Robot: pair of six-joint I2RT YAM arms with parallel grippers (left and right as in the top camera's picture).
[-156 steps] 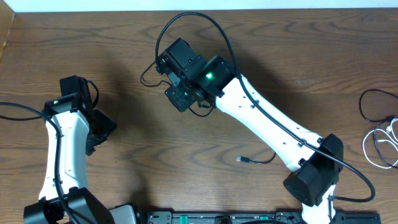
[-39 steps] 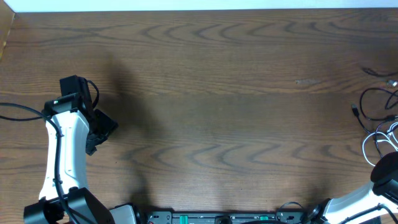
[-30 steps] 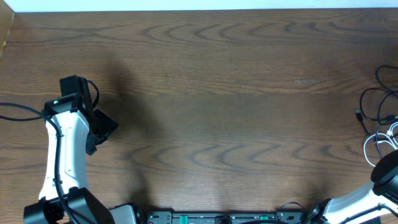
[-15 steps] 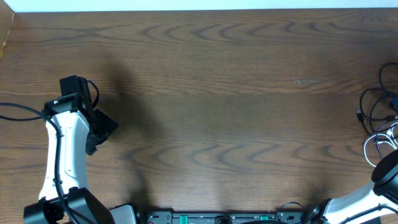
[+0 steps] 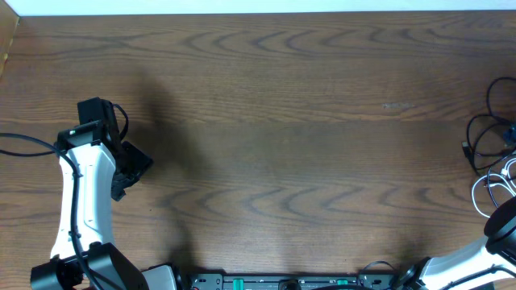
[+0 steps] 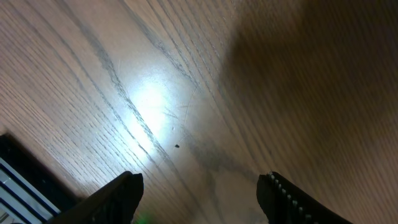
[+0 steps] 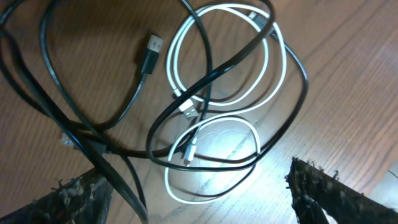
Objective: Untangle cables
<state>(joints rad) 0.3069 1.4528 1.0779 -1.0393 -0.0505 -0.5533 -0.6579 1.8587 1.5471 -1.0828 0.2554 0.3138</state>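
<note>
The cables lie in a loose tangle at the tabletop's right edge: a white cord in two loops, with black cords crossing over it (one flat plug lies free). Overhead, the frame cuts off most of the heap. The right tool hangs above it, jaws wide, holding nothing. The left tool is likewise spread and empty, over bare wood near the left edge.
</note>
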